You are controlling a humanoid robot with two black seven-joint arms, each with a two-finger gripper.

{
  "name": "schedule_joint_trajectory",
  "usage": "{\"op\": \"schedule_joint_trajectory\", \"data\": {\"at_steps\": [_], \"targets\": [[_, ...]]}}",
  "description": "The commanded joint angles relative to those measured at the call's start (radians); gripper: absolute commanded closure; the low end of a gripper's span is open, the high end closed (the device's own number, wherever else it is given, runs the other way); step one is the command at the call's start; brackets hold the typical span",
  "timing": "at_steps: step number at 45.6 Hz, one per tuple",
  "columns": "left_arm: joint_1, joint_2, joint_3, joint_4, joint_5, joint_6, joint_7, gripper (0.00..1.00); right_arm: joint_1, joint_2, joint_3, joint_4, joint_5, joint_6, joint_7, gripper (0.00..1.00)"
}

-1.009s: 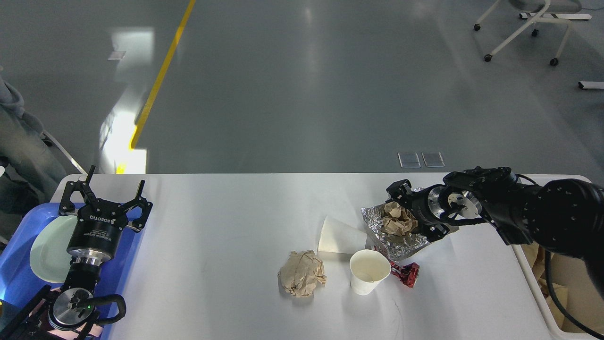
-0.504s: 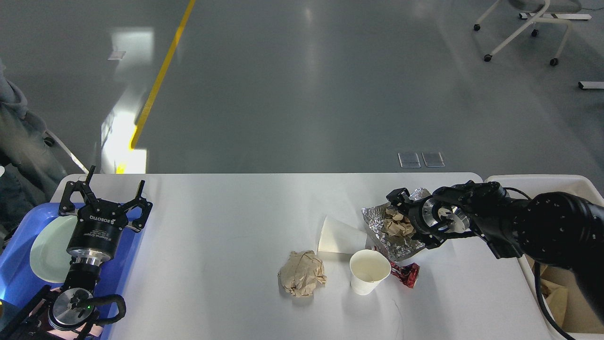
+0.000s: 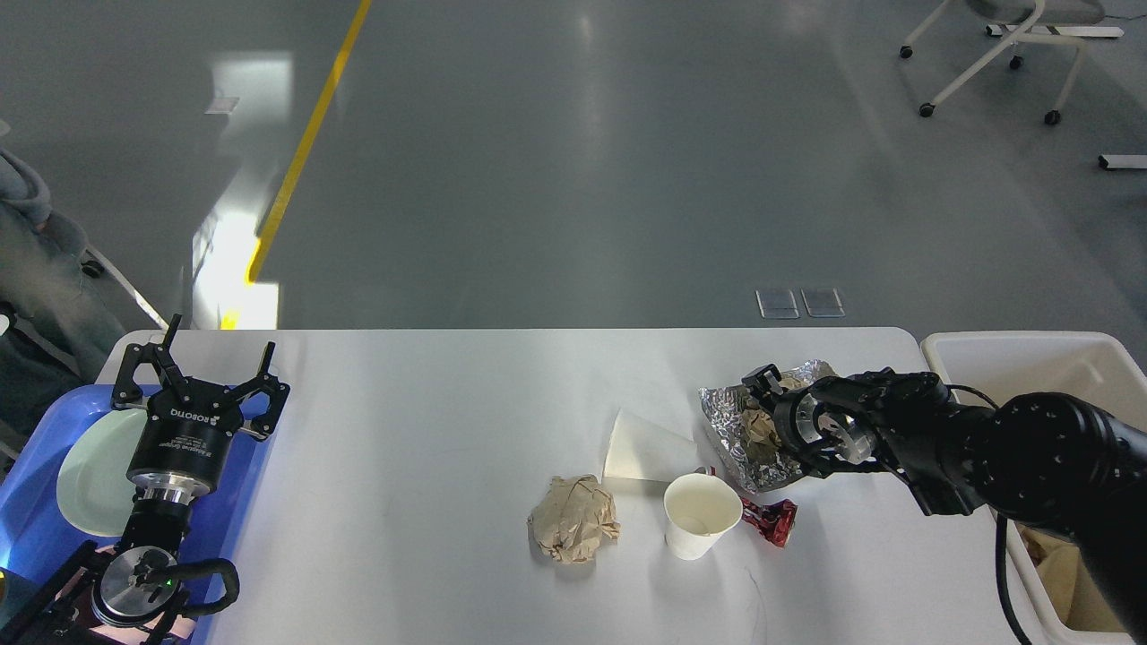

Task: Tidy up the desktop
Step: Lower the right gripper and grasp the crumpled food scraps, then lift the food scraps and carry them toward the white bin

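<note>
The white desktop (image 3: 430, 430) carries litter right of centre: a crumpled brown paper ball (image 3: 573, 530), an upright paper cup (image 3: 701, 515), a paper cup (image 3: 647, 448) lying on its side, a red wrapper (image 3: 771, 520) and a sheet of foil (image 3: 721, 412) with crumpled brown paper (image 3: 760, 430) on it. My right gripper (image 3: 772, 419) is low over the foil, against the brown paper. It is dark and seen end-on, so its jaws are unclear. Over the blue tray (image 3: 36, 528) at the left edge, my left gripper (image 3: 218, 348) is open and holds nothing.
A pale green plate (image 3: 90, 466) lies in the blue tray. A cream bin (image 3: 1013, 349) with brown paper inside stands off the table's right end. A person (image 3: 36, 260) stands at the far left. A wheeled chair (image 3: 1004, 54) is far back on the floor.
My right arm has dropped lower onto the foil. The foil has shifted slightly to the right. The left arm has not moved.
</note>
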Motion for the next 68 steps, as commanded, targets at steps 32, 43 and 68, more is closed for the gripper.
{"op": "schedule_joint_trajectory", "data": {"at_steps": [32,43,68], "targets": [[-0.001,0.000,0.000,0.000,0.000,-0.001,0.000,0.03,0.039,-0.039,-0.001,0.083,-0.006,0.014,-0.002,1.00],[0.001,0.000,0.000,0.000,0.000,-0.001,0.001,0.03,0.188,-0.169,-0.013,0.280,-0.006,0.014,0.003,1.00],[0.001,0.000,0.000,0.000,0.000,-0.001,0.001,0.03,0.939,-0.334,-0.369,0.872,-0.358,0.345,0.009,1.00]]}}
